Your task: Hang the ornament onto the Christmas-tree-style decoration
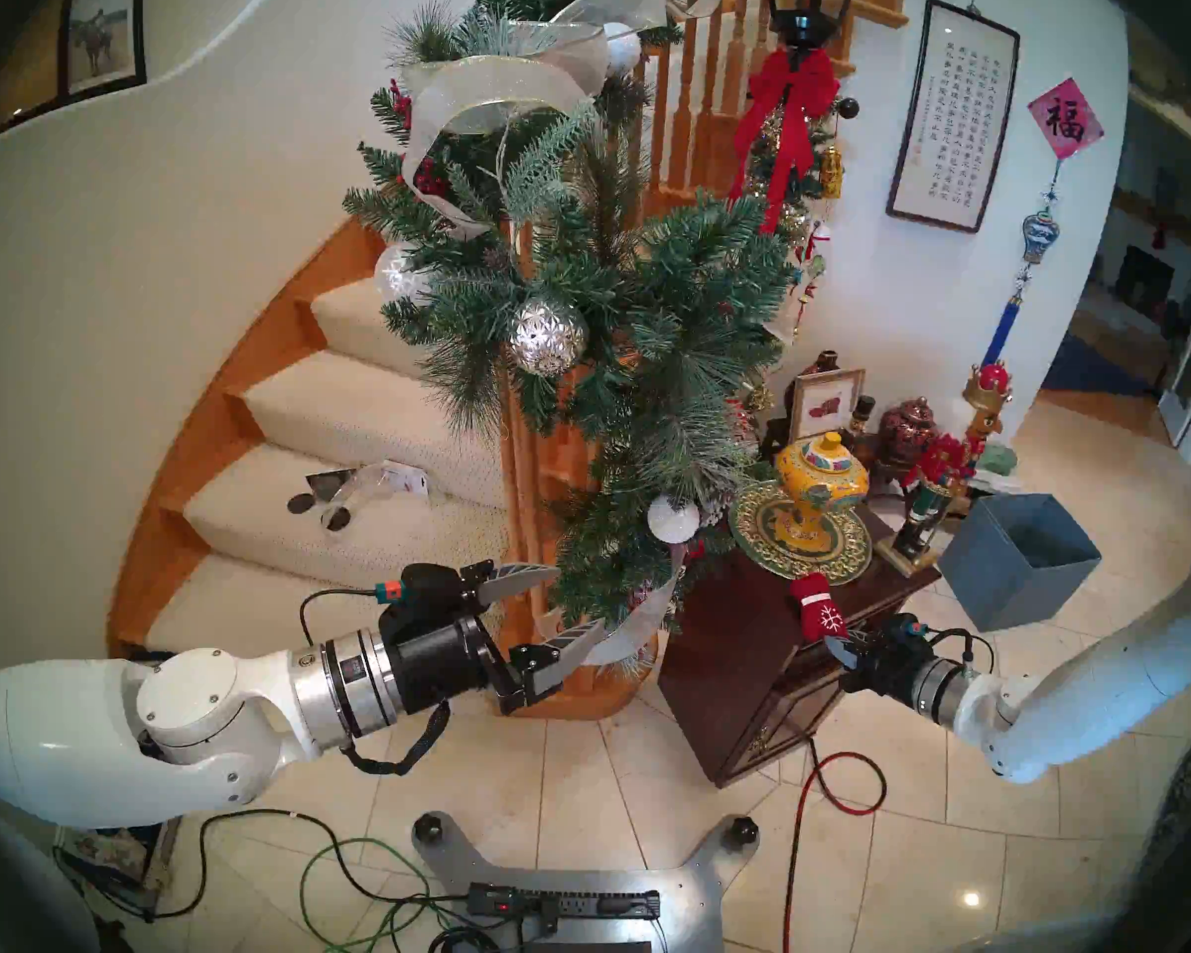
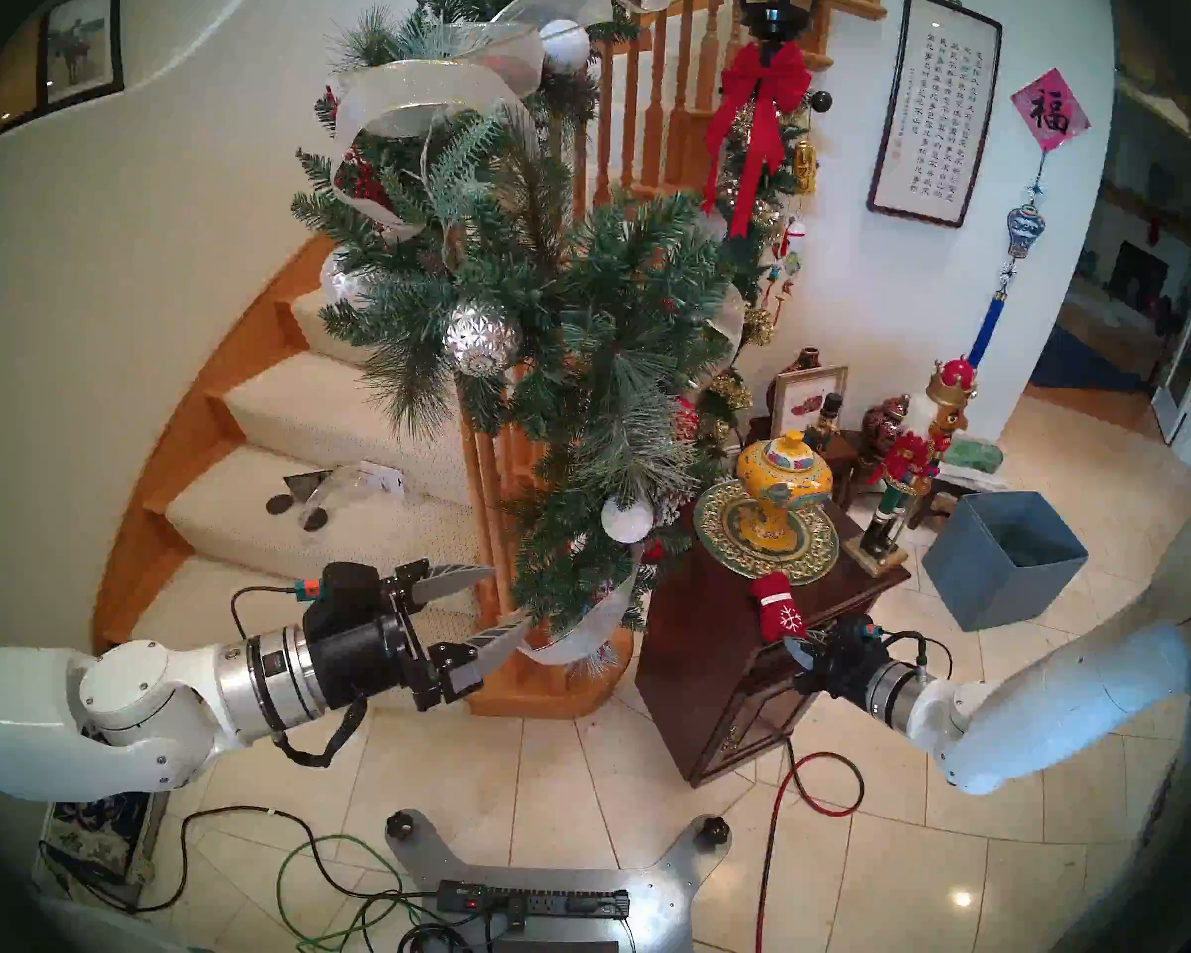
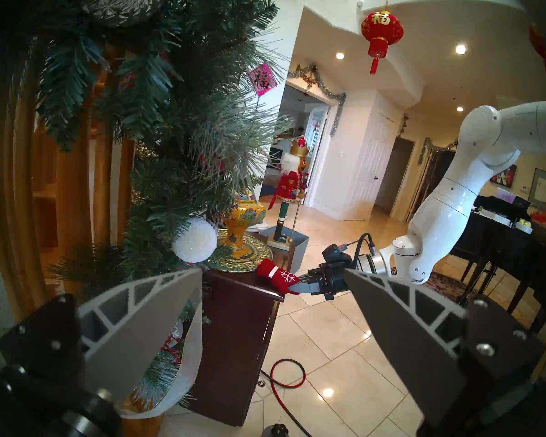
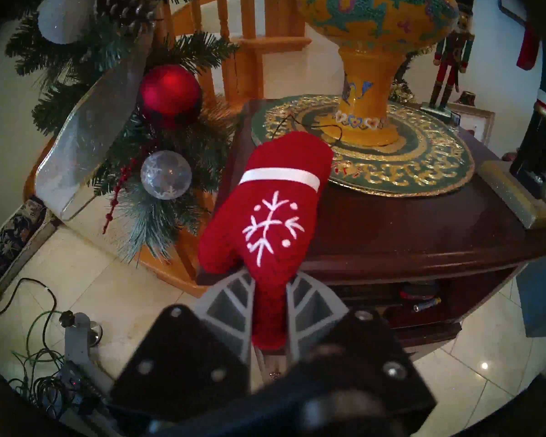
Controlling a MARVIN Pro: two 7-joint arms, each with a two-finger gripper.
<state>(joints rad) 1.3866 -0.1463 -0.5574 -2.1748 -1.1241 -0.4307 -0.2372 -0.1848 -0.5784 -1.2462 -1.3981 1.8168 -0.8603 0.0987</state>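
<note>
We see the small red felt mitten with its white cuff stripe and stitched snowflake [image 4: 273,218] lying on the corner of the dark polished wooden cabinet [image 4: 407,237], its fingertip end pinched between the ribbed grey fingers of our right gripper [image 4: 270,304]. Our left gripper [image 1: 562,604] hangs spread wide and empty beside the bushy green pine garland [image 1: 648,326]. The grey open box [image 1: 1022,566] looks empty.

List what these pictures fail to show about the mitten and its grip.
- Mitten tip: right wrist view, hidden between the right end effector fingers.
- Loop: head views, too small; right wrist view, its far end blends into the mat.
- Hanging branch on the garland: undecidable.
</note>
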